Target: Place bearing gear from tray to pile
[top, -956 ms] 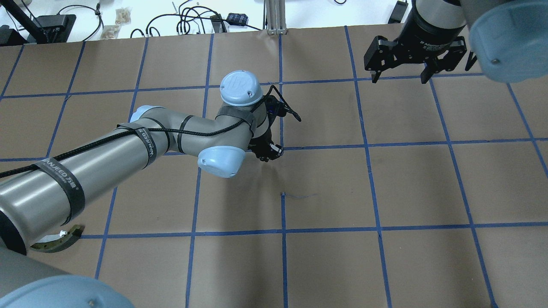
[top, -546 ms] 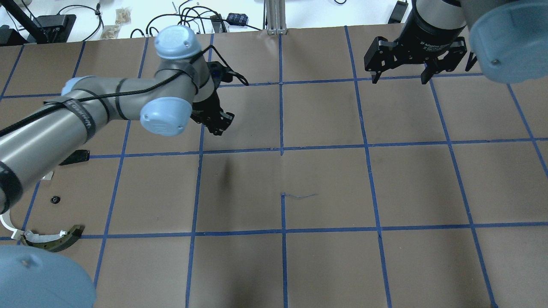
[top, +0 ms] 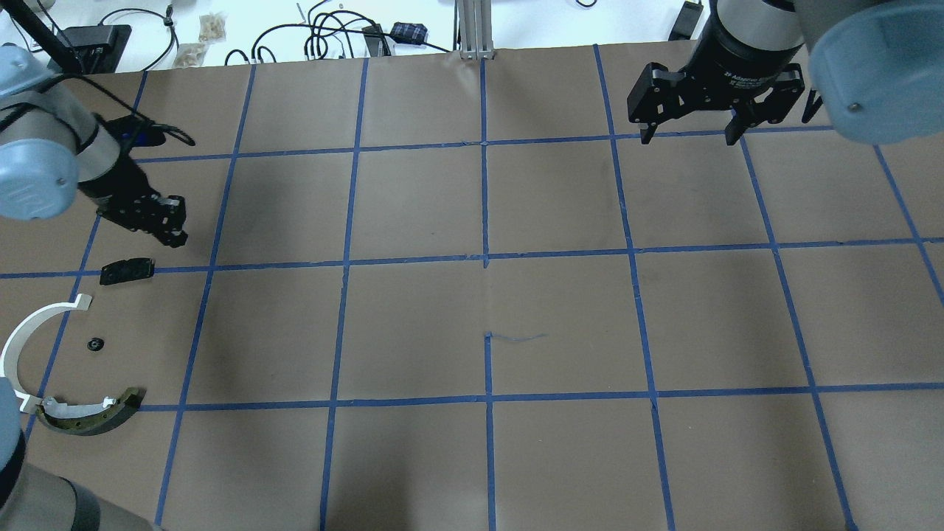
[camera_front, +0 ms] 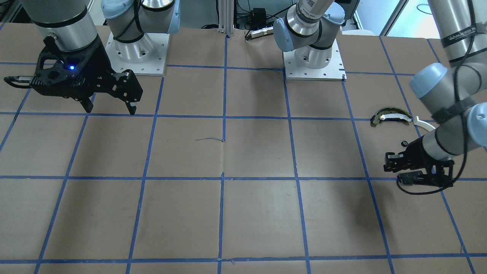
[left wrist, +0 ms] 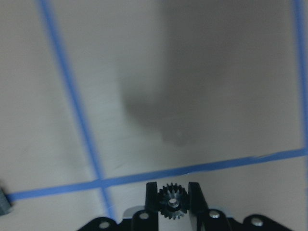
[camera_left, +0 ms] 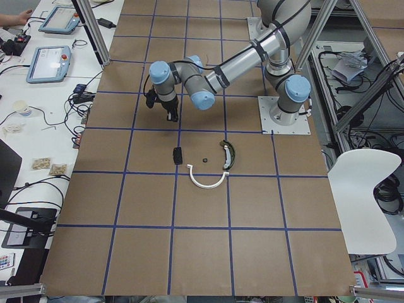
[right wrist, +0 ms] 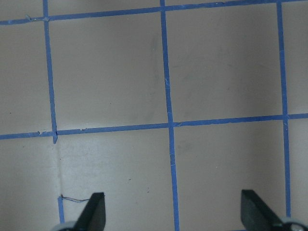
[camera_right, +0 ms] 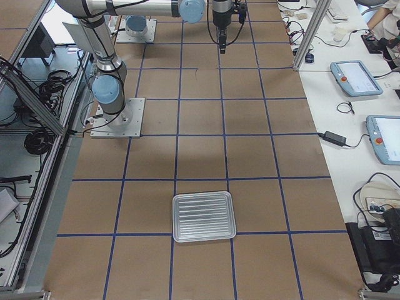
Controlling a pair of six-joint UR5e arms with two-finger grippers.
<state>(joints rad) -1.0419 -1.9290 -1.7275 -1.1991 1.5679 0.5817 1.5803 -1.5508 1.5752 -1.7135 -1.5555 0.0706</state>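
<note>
Your left end effector (left wrist: 173, 192) is clamped on the gear (left wrist: 173, 202): in the left wrist view you see the small dark toothed wheel pinched between the two fingers, its light hub facing the camera, with the end effector's shadow on the brown table (top: 560, 324) beyond it. In the overhead view that end effector (top: 166, 221) hangs above the table at the left of the picture, just past the far side of the pile (camera_left: 203, 159) and nearest to the plate (top: 127, 271). The plate is flat and black and lies on a blue grid line. Nearer the robot you find the thin white arc (top: 22, 332), a tiny black round part (top: 94, 344) beside it, and the dark curved piece (top: 96, 419) with a white strip along its inner side, which touches one end of the arc. None of these touches the gear. The ribbed metal tray (camera_right: 204, 216) shows only in the right side view, well apart from the pile, toward the table's other end. Your right end effector (top: 689, 133) hangs above the far right of the table with its fingers spread wide and nothing between them.
</note>
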